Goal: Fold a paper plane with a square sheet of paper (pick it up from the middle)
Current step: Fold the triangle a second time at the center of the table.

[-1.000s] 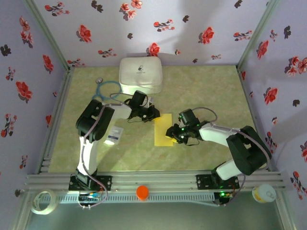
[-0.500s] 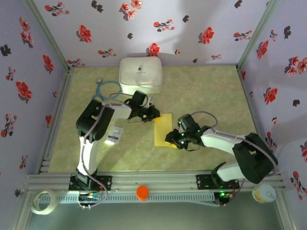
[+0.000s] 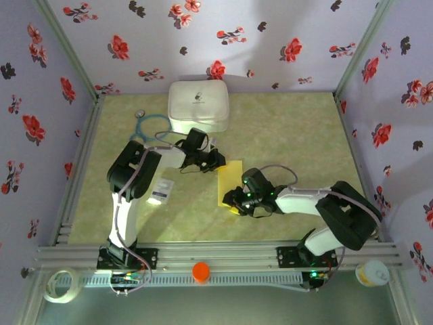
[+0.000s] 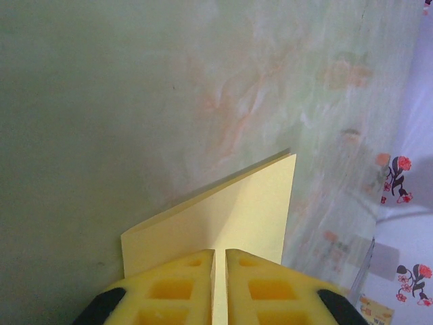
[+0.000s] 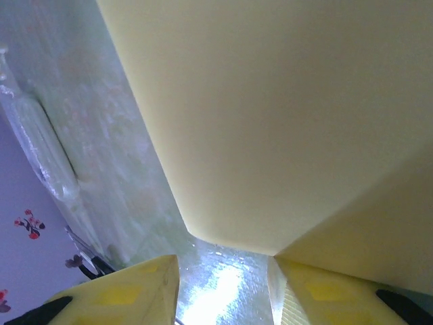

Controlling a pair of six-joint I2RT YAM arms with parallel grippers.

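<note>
paper: folded yellow sheet in mid frame on bench, long side up-down | left claw: clamped on its top edge | right claw: apart at its bottom edge

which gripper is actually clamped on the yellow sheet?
The left gripper: its fingers are pinched shut on the sheet at its far end. The right gripper has its fingers apart at the near corner.
</note>
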